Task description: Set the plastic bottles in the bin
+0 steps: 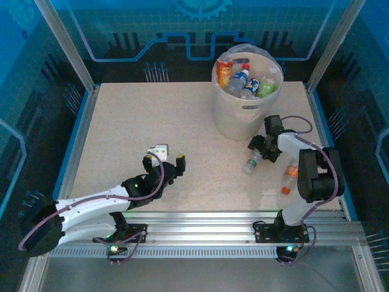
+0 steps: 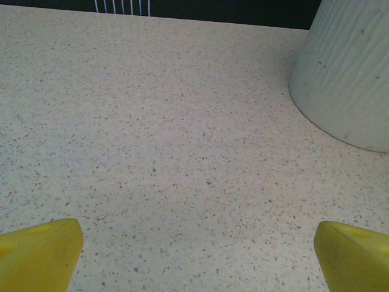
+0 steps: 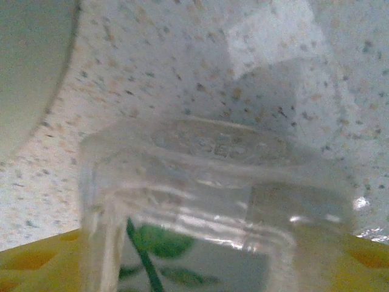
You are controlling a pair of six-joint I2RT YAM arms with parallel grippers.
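Note:
The bin (image 1: 237,118) stands at the back right, lined with a clear bag and holding several plastic bottles (image 1: 246,80). My right gripper (image 1: 260,148) is just in front of it, shut on a clear bottle (image 1: 251,163) with a green cap, low over the table. In the right wrist view this bottle (image 3: 206,182) with a green leaf label spans the gap between the yellow fingers (image 3: 30,261). Another bottle (image 1: 290,177) with orange label and cap lies beside the right arm. My left gripper (image 1: 164,163) hovers open over bare table, its fingertips (image 2: 39,252) wide apart.
The bin's wall (image 2: 346,73) rises ahead and to the right of the left gripper. A metal frame and blue panels fence the table (image 1: 152,115). The right arm's elbow (image 1: 316,173) stands near the right edge.

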